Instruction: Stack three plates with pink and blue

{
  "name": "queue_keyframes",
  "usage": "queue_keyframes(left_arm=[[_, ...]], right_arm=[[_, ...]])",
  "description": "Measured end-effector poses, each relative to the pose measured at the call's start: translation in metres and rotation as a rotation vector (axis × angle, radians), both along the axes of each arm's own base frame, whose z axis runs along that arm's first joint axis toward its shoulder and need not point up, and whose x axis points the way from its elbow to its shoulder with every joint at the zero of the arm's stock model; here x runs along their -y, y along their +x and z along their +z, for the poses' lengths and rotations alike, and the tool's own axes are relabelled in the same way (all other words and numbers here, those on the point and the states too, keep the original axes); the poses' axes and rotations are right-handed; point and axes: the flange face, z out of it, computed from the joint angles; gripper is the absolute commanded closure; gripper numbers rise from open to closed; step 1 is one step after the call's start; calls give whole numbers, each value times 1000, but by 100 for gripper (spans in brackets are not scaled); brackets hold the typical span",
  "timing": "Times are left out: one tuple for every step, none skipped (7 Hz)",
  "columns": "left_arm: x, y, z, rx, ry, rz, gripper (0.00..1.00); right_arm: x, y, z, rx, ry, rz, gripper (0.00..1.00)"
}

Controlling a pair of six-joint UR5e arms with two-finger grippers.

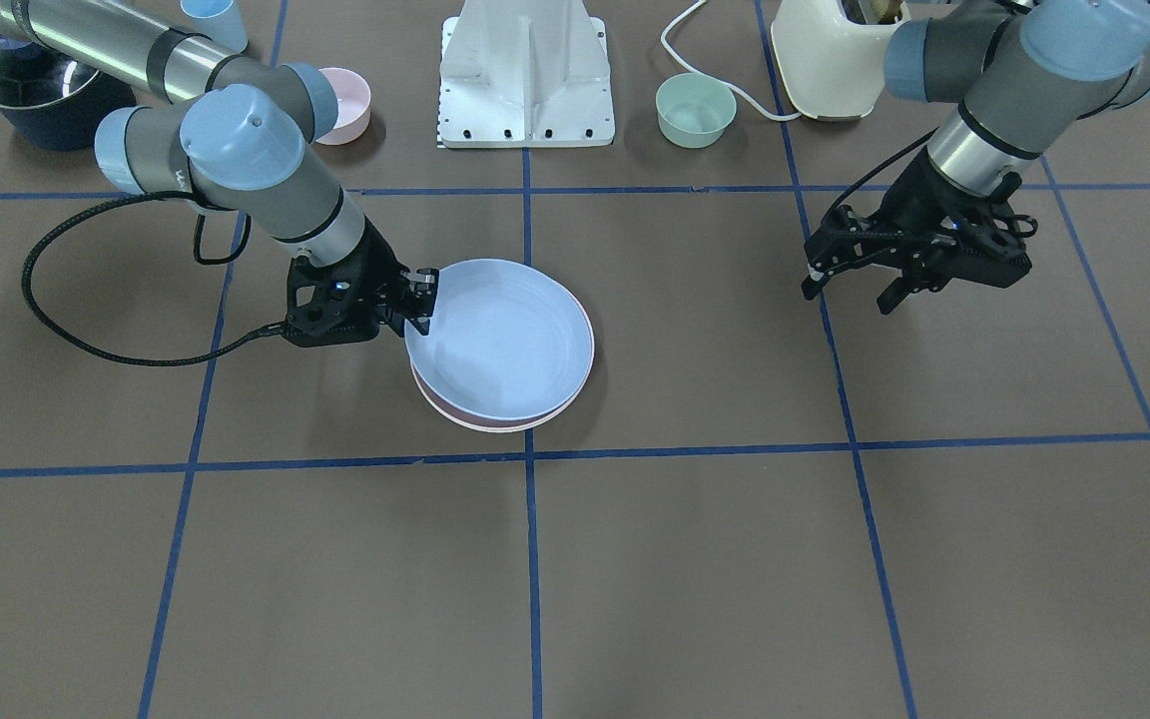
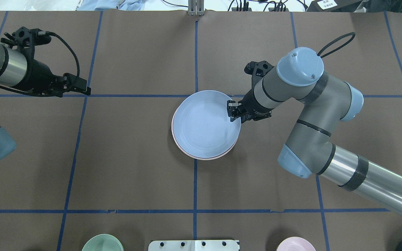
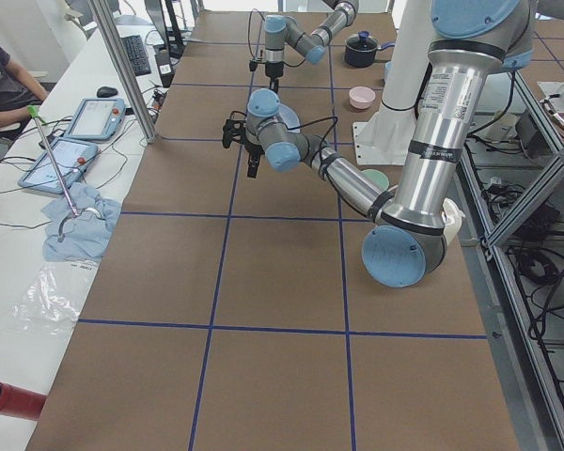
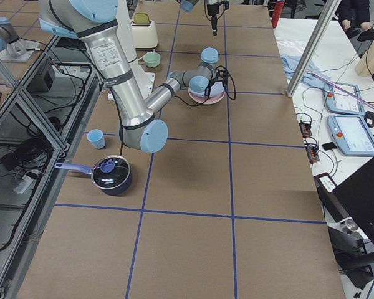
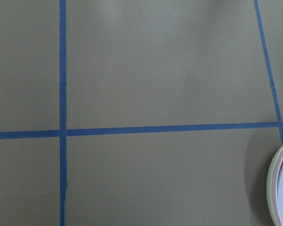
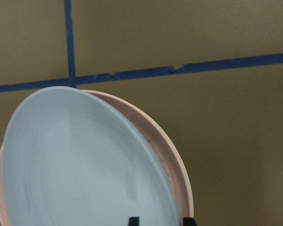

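Note:
The light blue plate (image 1: 500, 335) lies tilted on the pale pink plate (image 1: 480, 421) in the table's middle. Its edge on the gripper's side is raised. My right gripper (image 1: 422, 300) is letting go of that raised rim, and its fingertips (image 6: 133, 220) show at the bottom of the right wrist view. The stack also shows in the overhead view, with the blue plate (image 2: 204, 123) above the pink plate (image 2: 206, 157). In the left wrist view the pink rim (image 5: 272, 188) shows under the blue one. My left gripper (image 1: 846, 300) is open and empty, hovering far off to the side.
A small pink bowl (image 1: 345, 100), a mint-green bowl (image 1: 695, 108), a cream toaster (image 1: 825, 55), a dark pot (image 1: 46, 90) and a blue cup (image 1: 211, 20) stand along the robot's edge, beside the white base mount (image 1: 525, 80).

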Motion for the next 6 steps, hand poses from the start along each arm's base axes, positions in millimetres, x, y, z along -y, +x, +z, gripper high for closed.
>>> queue_keyframes(left_arm=[[-1,-2,3,4,-1,-3,0],[-2,-9,11,15,1,-5,0],[-1,-26,29,46,26,0,0],[1,-54,57,103,78,20,0],[4,-93,91,182,145,48,0],[6,-141,124,264,191,69,0]], right_arm=[[10,14,-4,8,11,22,0],[29,42,-5,6,21,43,0],[53,82,-1,-17,37,44,0],[73,132,7,-68,72,22,0],[79,183,26,-138,129,-26,0],[76,232,60,-208,192,-89,0]])
